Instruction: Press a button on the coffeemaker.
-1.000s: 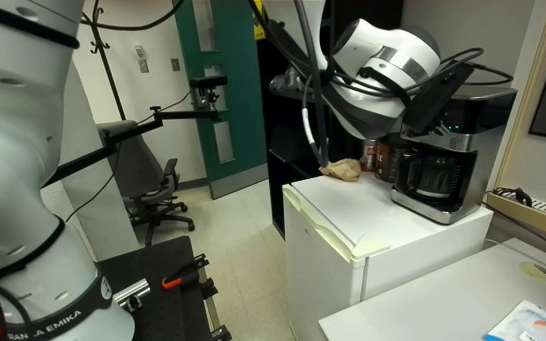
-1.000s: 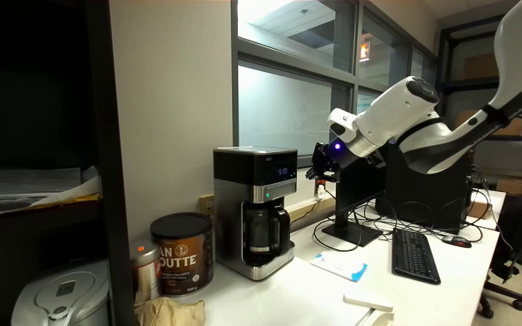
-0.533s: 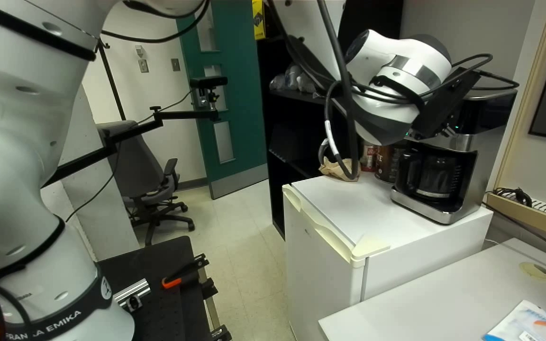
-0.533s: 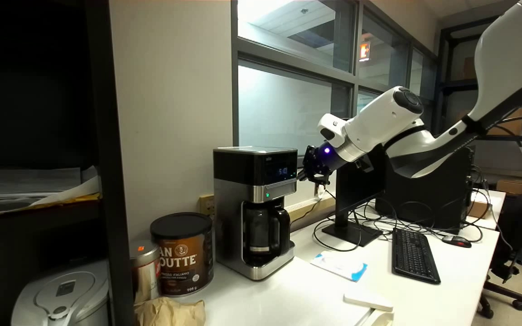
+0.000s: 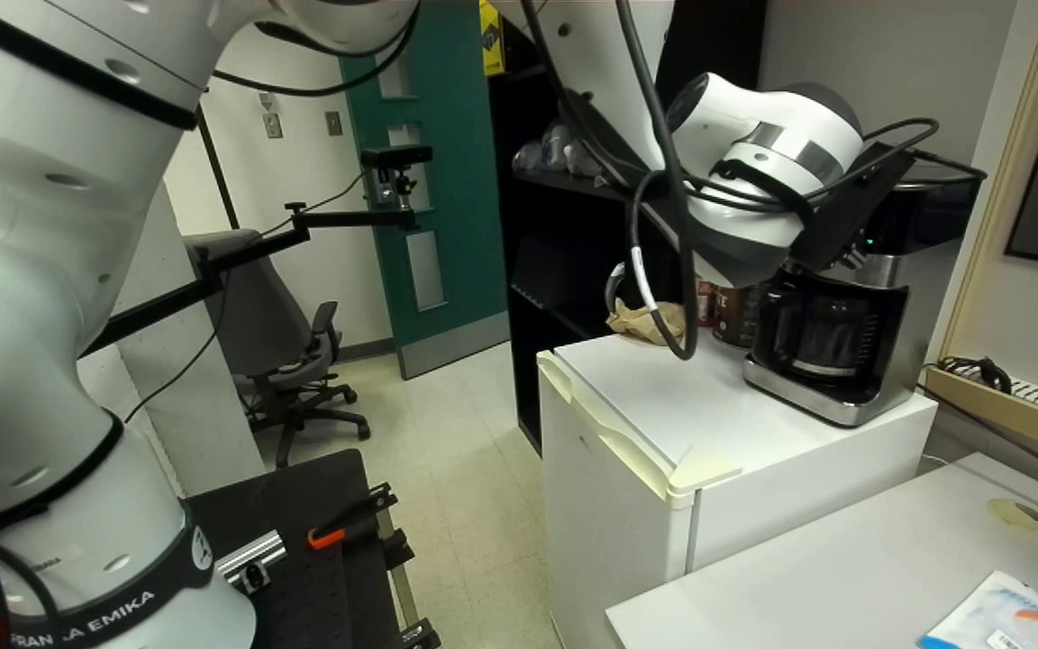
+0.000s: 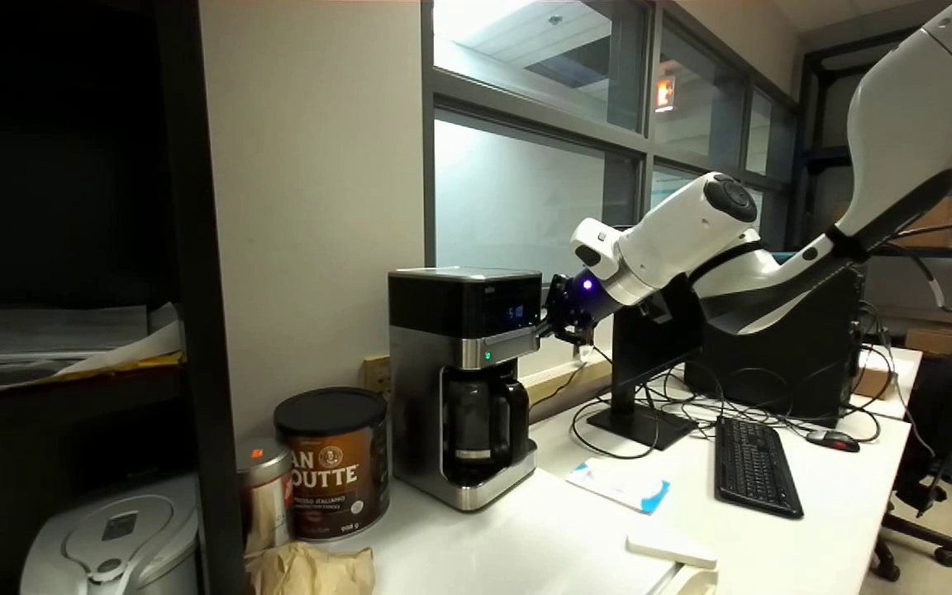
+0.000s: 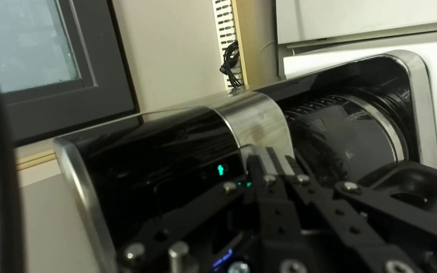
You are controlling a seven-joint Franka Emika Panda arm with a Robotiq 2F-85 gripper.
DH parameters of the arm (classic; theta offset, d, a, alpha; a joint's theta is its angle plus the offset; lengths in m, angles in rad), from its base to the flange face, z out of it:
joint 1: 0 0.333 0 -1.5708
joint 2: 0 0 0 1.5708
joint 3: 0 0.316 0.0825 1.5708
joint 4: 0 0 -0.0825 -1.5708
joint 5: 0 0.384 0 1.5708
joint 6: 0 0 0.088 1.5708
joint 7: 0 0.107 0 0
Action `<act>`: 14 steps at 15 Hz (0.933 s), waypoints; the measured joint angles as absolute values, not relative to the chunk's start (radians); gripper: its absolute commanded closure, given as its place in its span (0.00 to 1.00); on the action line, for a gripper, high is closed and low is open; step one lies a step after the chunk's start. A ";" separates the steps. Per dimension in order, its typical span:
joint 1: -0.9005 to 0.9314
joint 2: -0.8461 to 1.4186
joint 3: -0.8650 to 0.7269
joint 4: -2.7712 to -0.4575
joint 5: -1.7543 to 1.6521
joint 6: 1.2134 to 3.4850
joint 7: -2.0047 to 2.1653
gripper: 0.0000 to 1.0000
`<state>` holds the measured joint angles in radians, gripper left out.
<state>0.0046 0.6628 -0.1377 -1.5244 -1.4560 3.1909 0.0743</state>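
The coffeemaker [image 6: 422, 388] is a boxy black and silver machine, seen in both exterior views [image 5: 926, 311]. Its black upper panel [image 7: 154, 144] fills the left middle of the wrist view, with small green lights near my fingers. Below that panel is the silver front band [image 7: 260, 121]; it also shows in an exterior view [image 6: 492, 350] with a green-lit spot. The dark glass carafe [image 6: 470, 417] stands inside. My gripper [image 7: 273, 153] is shut and empty, its tips over the band's near edge. In an exterior view the gripper [image 6: 544, 328] is at the front's right edge. Contact cannot be told.
The coffeemaker stands on the white mini fridge [image 5: 636, 523]. Beside it are a brown coffee can [image 6: 331, 475], a smaller tin [image 6: 265, 504] and a crumpled paper bag [image 6: 311, 570]. A monitor [image 6: 658, 355] stands behind my wrist. Arm cables [image 5: 686, 297] hang above the fridge.
My arm has moved down and forward. The gripper has gone from a gap away from the coffeemaker to its front edge, at band height. The coffeemaker shows no clear movement.
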 measured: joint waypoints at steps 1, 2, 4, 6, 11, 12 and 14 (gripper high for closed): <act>0.005 0.663 -0.138 -1.524 -1.456 3.191 0.074 1.00; 0.005 0.664 -0.138 -1.523 -1.456 3.191 0.074 1.00; 0.005 0.664 -0.138 -1.523 -1.456 3.191 0.074 1.00; 0.005 0.662 -0.138 -1.528 -1.462 3.200 0.075 1.00; 0.021 0.620 -0.137 -1.615 -1.474 3.206 0.086 1.00; 0.025 0.605 -0.137 -1.641 -1.477 3.206 0.091 1.00; 0.032 0.572 -0.136 -1.691 -1.480 3.206 0.097 1.00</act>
<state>0.0319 0.5722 -0.1365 -1.6911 -1.4797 3.2056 0.0975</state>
